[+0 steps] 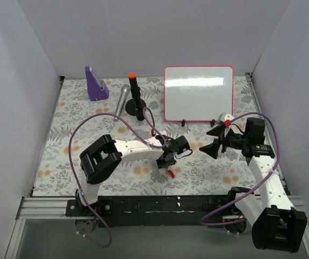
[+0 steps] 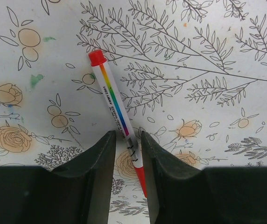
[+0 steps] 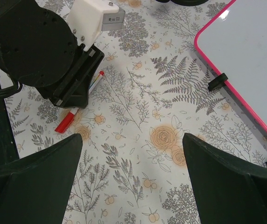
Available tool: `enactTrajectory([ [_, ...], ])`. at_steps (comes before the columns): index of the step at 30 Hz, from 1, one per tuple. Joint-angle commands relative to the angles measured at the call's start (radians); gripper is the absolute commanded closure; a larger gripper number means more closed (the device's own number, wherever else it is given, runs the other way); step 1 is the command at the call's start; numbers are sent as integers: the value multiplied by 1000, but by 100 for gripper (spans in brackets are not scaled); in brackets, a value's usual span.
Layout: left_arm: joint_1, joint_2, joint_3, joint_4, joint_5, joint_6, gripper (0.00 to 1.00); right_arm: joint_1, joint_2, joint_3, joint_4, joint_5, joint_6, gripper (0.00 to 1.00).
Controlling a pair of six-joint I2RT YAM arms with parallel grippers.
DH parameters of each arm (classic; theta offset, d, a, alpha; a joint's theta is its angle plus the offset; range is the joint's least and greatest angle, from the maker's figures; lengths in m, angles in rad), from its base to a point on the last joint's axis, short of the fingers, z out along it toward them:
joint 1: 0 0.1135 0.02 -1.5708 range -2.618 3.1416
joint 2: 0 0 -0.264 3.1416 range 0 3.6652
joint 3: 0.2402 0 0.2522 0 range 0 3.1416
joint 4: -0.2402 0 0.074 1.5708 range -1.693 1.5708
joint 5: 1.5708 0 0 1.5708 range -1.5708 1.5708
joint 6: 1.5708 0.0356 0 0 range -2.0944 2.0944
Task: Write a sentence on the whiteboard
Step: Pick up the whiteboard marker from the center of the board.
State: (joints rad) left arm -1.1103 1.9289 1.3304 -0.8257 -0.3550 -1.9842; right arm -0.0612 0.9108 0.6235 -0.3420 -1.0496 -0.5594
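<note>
So here we've got the left gripper (image 2: 127, 136) down low over the floral mat (image 1: 57, 145), near the front middle of it, with the marker (image 2: 117, 109) running between its fingers (image 2: 101, 163). The jaws are pulled in pretty narrow around the barrel, but in the left wrist view we can see a sliver of mat on each side of it, so we wouldn't call that a clamp. The marker lies flat on the mat. It's white with a rainbow stripe and red at both ends, and one red end points away from the wrist camera.

The right gripper (image 3: 132, 137) is spread wide with nothing in it. It hangs above the mat to the right of the left one, and from its own camera we look across at the left gripper and the marker.

The whiteboard (image 1: 199, 93) sits at the far side of the mat, right of centre, close to the back wall. It has a pink-red frame and a glossy white face with some glare. Two of its black feet (image 3: 217, 81) show along the near edge. It's propped up, not flat.

Further left along the back there's a purple block (image 1: 96, 83), a grey cylinder (image 1: 122, 101) and a black stand (image 1: 135, 102) with an orange top.
</note>
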Motion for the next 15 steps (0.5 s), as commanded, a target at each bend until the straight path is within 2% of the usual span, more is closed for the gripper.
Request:
enactTrajectory([
  [1, -13, 50, -2, -56, 14, 24, 74, 8, 2, 16, -3, -13, -22, 4],
  [7, -19, 67, 0, -70, -10, 71, 82, 12, 8, 19, -15, -30, -25, 4],
  [11, -17, 76, 35, -75, -36, 177, 95, 18, 14, 16, -17, -35, -28, 4],
  [15, -17, 59, 43, -40, -87, 266, 100, 26, 19, 13, -15, -46, -27, 4],
])
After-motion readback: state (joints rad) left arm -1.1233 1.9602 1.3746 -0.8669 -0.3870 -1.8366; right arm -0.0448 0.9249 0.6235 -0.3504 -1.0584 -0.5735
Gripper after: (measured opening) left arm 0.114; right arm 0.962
